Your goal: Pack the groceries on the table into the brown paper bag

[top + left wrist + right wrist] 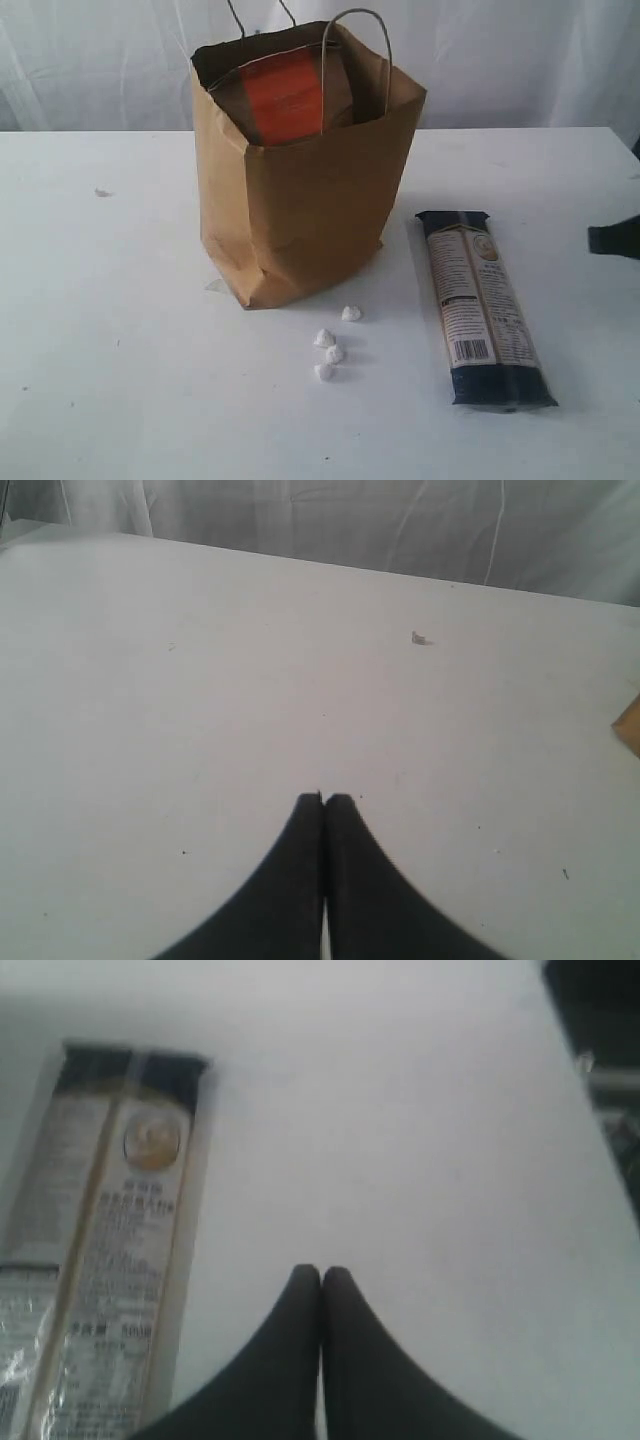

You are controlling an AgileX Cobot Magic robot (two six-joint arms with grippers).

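Note:
The brown paper bag (pixel 300 190) stands upright at the middle of the white table (pixel 100 350), its mouth open. A brown pouch with an orange label (pixel 285 95) stands inside it. The long dark pasta packet (pixel 480 305) lies flat on the table to the right of the bag, and shows again in the right wrist view (pixel 105 1230). My right gripper (pixel 321 1276) is shut and empty over bare table beside the packet; its dark tip (pixel 615 238) enters at the right edge. My left gripper (pixel 323 800) is shut and empty over bare table, with a corner of the bag (pixel 630 725) at that view's edge.
Several small white crumbs (pixel 330 345) lie in front of the bag. A small scrap (pixel 102 192) rests on the left part of the table, also in the left wrist view (pixel 420 638). A white curtain (pixel 500 60) hangs behind the table.

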